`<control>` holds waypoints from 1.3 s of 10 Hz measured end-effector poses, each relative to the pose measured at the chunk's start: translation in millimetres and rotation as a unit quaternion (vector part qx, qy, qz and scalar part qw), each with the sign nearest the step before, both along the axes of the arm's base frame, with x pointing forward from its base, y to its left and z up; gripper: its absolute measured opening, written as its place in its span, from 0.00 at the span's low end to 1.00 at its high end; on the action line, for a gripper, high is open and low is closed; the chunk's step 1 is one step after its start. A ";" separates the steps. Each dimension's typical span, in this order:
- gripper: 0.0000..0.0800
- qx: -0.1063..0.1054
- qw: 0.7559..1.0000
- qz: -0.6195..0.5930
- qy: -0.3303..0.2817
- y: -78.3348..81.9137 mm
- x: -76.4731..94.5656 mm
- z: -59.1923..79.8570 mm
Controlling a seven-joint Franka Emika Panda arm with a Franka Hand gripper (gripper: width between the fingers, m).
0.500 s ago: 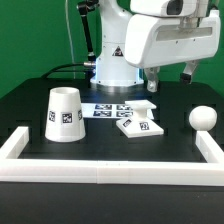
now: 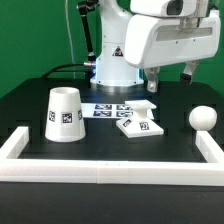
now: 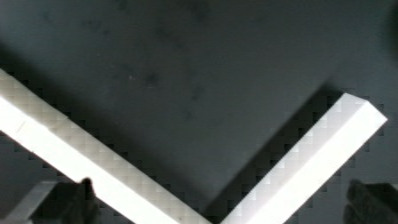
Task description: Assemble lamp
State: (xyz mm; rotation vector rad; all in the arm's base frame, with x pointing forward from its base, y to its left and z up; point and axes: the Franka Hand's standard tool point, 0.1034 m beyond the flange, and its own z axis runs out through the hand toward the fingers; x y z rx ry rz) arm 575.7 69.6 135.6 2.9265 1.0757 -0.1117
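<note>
Lamp base (image 2: pixel 138 123) lies flat, shade (image 2: pixel 64 113) well apart on its exterior-view left, bulb (image 2: pixel 203 118) on its right, gripper (image 2: pixel 170 78) up above the white frame's corner, fingers spread, empty; I'd watch the round bulb rolling away if a finger clips it.

The gripper (image 2: pixel 171 80) hangs raised, its jaws wide apart

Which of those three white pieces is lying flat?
The square base, in the middle. The shade stands tall like a cup, and the bulb is a ball.
</note>
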 end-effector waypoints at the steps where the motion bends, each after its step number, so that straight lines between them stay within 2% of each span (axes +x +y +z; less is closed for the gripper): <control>1: 0.87 0.000 1.000 -0.007 -0.002 -0.4 -0.6 -0.1; 5: 0.87 0.002 0.993 -0.118 -0.025 -12.9 -42.3 -22.8; 8: 0.87 0.003 0.977 -0.211 -0.029 -9.1 -39.7 -21.3; 10: 0.87 0.002 0.974 -0.224 -0.028 -9.6 -41.8 -22.1; 11: 0.87 0.003 0.976 -0.216 -0.031 -12.9 -51.1 -23.2; 13: 0.87 0.011 0.978 -0.202 -0.042 -21.0 -88.8 -34.3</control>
